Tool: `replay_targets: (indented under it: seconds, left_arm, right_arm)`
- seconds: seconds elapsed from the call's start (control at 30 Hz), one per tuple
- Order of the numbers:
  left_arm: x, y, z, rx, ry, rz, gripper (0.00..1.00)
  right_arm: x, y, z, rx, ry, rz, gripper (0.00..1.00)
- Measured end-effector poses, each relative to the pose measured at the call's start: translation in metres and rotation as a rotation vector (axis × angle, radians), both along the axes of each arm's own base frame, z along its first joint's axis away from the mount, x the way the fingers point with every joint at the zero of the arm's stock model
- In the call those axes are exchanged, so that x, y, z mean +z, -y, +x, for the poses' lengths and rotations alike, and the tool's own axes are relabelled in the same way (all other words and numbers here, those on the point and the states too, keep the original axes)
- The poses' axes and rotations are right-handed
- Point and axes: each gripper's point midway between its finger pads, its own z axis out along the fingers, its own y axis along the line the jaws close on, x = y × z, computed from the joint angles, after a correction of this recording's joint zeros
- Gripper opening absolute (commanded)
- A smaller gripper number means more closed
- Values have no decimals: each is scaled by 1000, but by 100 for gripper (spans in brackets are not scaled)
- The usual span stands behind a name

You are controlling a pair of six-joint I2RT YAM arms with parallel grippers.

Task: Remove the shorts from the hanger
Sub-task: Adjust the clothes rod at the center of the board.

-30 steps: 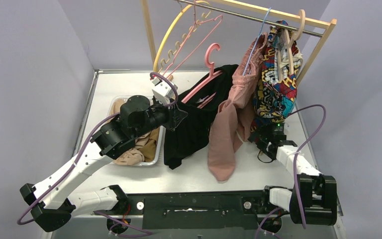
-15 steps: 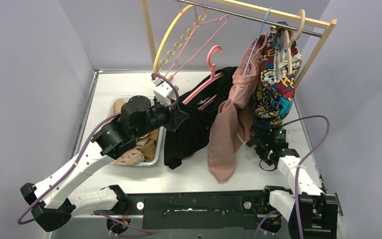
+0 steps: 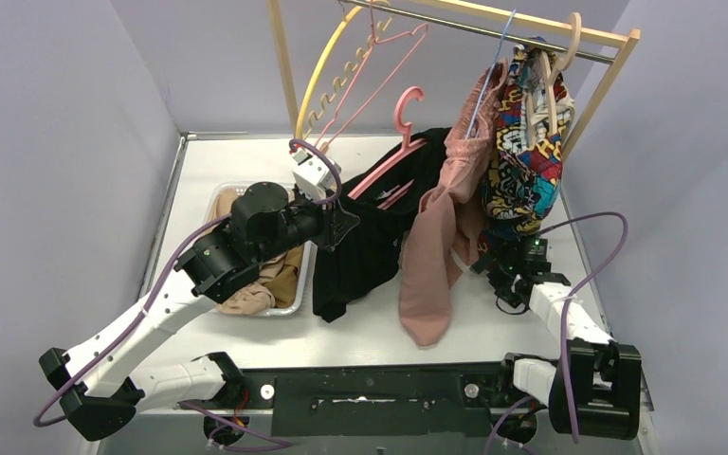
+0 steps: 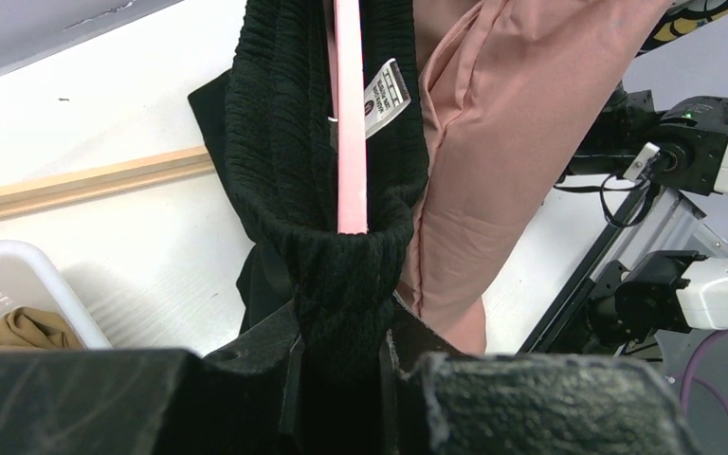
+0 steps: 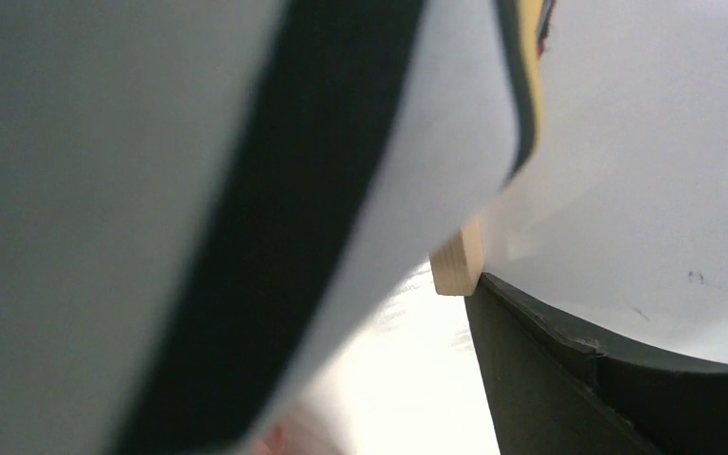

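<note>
Item: black shorts (image 3: pixel 379 227) of soft ribbed fabric, gathered waist. They are hanging on a pink plastic hanger (image 3: pixel 393 156) that is leaning free of the rail, and their lower end is trailing onto the white bench (image 3: pixel 237 161).

Left wrist view only: the hanger's pink bar (image 4: pixel 349 114) is running down inside the bunched waistband (image 4: pixel 322 190), and a white sewn-in label (image 4: pixel 386 95) is sticking out beside it.

Left pincer (image 3: pixel 339 226): it is clamping shut on the waistband of the black shorts, and the wrist view is showing the fabric squeezed between the dark fingers (image 4: pixel 341 351).

Adjoining: dusty pink shorts (image 3: pixel 427 265) of plain soft fabric are hanging just to the right of the black pair, touching it, with the hem reaching the bench.

Further right: a multicoloured printed garment (image 3: pixel 521 171) is hanging from the light wooden rack (image 3: pixel 531 28).

Right pincer (image 3: pixel 495 268): it is sitting low beside the printed garment. Its own camera is giving only blurred cloth and a wooden post end (image 5: pixel 460 261), but it is open.

Left of the black pair: beige-tan shorts (image 3: pixel 270 280) are lying crumpled in a white perforated plastic basket (image 3: pixel 220 192).
</note>
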Motion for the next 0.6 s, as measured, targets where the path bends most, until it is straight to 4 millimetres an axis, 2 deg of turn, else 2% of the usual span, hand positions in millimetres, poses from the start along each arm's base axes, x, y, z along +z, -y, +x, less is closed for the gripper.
replay_targets:
  seconds: [0.1, 0.4, 0.5, 0.6]
  left_arm:
    - [-1, 1, 0, -4, -3, 2, 0]
    - [-7, 5, -2, -22, -26, 6, 0]
    - [-11, 6, -4, -27, -38, 9, 0]
    - [-17, 5, -6, -29, -49, 15, 0]
  right_arm:
    - [0, 5, 8, -9, 19, 9, 87]
    - [4, 29, 53, -1, 53, 33, 84]
    - [6, 38, 65, 7, 69, 51, 86]
    - [12, 38, 68, 35, 91, 67, 89]
